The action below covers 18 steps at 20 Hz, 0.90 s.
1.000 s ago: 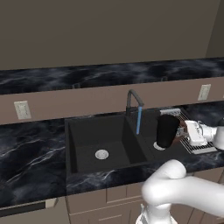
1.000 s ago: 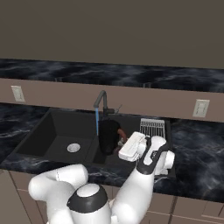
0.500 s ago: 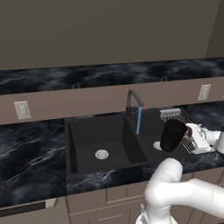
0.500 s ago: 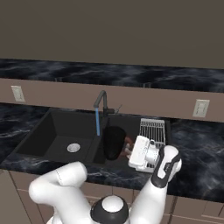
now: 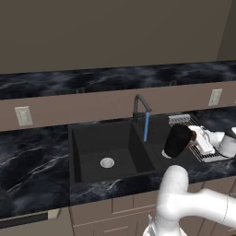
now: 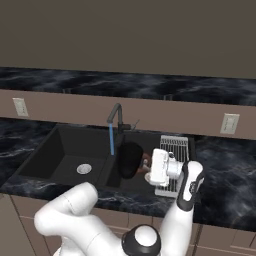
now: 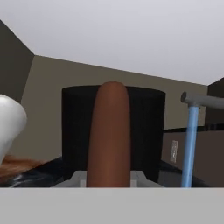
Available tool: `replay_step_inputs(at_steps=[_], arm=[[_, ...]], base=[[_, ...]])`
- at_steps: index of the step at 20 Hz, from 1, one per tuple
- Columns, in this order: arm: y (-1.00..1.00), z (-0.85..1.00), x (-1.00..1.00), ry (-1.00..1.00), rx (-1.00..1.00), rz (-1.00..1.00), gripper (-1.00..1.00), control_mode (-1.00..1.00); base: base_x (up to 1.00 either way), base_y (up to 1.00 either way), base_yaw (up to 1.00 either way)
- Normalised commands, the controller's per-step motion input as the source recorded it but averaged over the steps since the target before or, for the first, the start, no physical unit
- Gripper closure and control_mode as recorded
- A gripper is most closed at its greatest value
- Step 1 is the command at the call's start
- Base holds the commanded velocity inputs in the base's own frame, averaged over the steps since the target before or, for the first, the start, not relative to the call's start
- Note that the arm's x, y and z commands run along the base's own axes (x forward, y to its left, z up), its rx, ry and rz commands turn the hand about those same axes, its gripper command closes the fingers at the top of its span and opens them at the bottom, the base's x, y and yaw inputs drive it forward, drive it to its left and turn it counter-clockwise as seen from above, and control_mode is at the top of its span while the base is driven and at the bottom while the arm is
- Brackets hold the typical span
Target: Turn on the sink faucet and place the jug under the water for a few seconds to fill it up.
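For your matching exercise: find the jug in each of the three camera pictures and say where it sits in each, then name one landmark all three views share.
Left base view: the jug is right of centre, tilted, over the smaller bowl of the sink.
Right base view: the jug is at centre, just right of the water.
Hand view: the jug stands at centre, its brown handle facing the camera.
Shared landmark: the blue water stream, beside the jug, apart from it.

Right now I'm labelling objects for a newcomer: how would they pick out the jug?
Find the black double sink set in the dark marbled counter, then the thin blue water falling from its faucet. Just right of that stream, the gripper holds the jug over the smaller bowl: a tall black cylinder, the only one with a curved brown-orange handle.
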Motion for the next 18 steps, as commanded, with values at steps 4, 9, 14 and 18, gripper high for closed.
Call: replay_step_inputs(at_steps=[4,9,14,18], arm=[[0.46,0.01,0.11,0.0,-0.05,-0.06,1.0,-1.0],[0.38,0.0,0.0,0.03,-0.12,-0.16,1.0,-1.0],[0.28,0.0,0.0,0.07,-0.13,-0.24,1.0,-1.0],[0.23,0.0,0.01,0.11,-0.14,-0.29,1.0,-1.0]], base=[[0.0,0.0,0.0],[0.0,0.0,0.0],[0.0,0.0,0.0],[0.0,0.0,0.0]])
